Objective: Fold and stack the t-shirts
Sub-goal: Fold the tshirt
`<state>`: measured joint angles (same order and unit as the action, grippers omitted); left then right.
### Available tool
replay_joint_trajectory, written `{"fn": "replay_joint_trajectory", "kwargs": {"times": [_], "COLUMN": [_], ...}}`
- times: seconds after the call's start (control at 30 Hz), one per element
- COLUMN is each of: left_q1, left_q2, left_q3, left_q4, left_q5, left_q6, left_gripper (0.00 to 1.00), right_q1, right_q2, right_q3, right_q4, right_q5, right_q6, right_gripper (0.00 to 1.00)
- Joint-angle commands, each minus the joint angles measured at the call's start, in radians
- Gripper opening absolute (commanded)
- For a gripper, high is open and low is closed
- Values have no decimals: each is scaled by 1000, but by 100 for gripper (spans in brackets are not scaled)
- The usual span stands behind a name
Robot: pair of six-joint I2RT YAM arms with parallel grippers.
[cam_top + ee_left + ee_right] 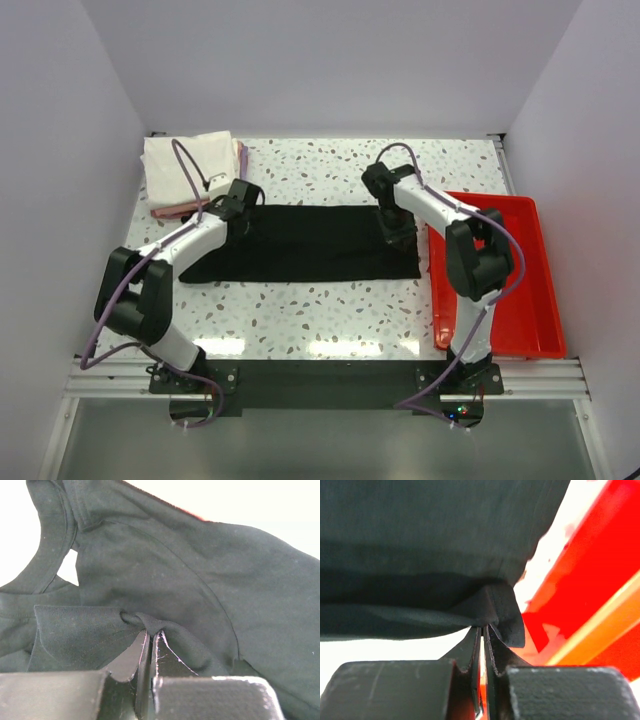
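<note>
The black shirt (310,243) lies flat on the bench (320,315), long axis left to right; the left tool (240,212) clamps its neck end; the right tool (397,232) clamps its hem end beside the tray (520,290); each arm holds its nearer end, the cloth spanning between them.

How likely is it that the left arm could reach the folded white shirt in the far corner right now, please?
Likely within reach, but not yet: the left gripper is shut on the black shirt's edge. The folded white shirt lies just beyond, nothing standing between.
</note>
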<state>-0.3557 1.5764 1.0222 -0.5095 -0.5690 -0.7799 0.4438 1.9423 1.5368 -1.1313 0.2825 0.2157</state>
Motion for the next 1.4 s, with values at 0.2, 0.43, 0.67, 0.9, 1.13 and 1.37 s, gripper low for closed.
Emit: {"fn": "replay_joint_trajectory", "kwargs": {"times": [0.2, 0.43, 0.67, 0.9, 1.13, 1.37], "left_q1": [73, 77, 77, 77, 78, 81], "left_q2": [73, 73, -15, -128, -121, -56], "left_q3": [87, 82, 52, -98, -185, -267], "left_q4": [201, 344, 305, 288, 339, 447], "left_q5": [14, 216, 238, 261, 306, 328], "left_q6": [117, 284, 271, 182, 128, 96], "left_gripper": [7, 41, 84, 100, 100, 100], "right_q1": [-45, -48, -45, -19, 82, 102], "right_q2": [118, 51, -89, -164, -118, -31], "right_q3": [173, 224, 102, -27, -89, -138], "right_q4": [55, 87, 160, 252, 363, 484], "right_q5": [188, 58, -48, -160, -276, -365], "right_q6": [31, -2, -9, -55, -85, -26], "right_gripper": [22, 99, 99, 99, 99, 99]}}
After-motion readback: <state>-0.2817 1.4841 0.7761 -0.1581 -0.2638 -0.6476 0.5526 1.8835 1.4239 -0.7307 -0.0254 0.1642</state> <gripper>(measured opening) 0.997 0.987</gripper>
